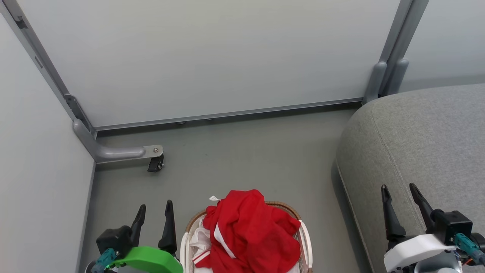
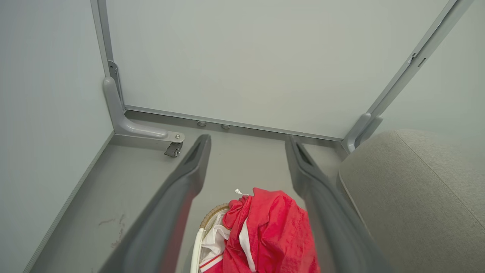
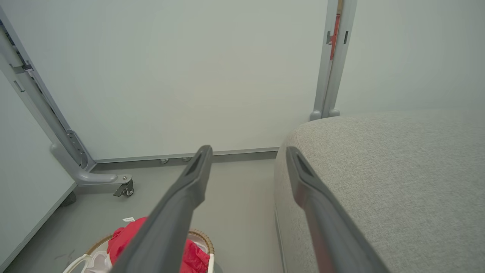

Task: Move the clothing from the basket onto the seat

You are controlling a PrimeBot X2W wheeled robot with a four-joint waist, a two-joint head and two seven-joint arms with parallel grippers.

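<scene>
You're at the opening of the first pick, I'd judge: the clothing (image 1: 248, 231) sits heaped in the basket (image 1: 184, 244), mounded above its brown woven rim, and none of it lies on the seat (image 1: 416, 144) as far as these views reach. The seat stands to the right of the basket, apart from it across a strip of floor (image 1: 246, 159). Your left claw (image 1: 155, 205) hovers just left of the basket, fingers spread wide and holding nothing; your right claw (image 1: 398, 187) hangs well to the basket's right, over the seat's near edge, equally wide and empty. The next move probably belongs to the left claw: bring it over the basket, lower it into the red folds and close on a thick bunch (the white liner (image 1: 199, 237) shows at the basket's left inner side, so aim toward the middle of the heap). Lift until the fabric clears the rim before carrying it right.
</scene>
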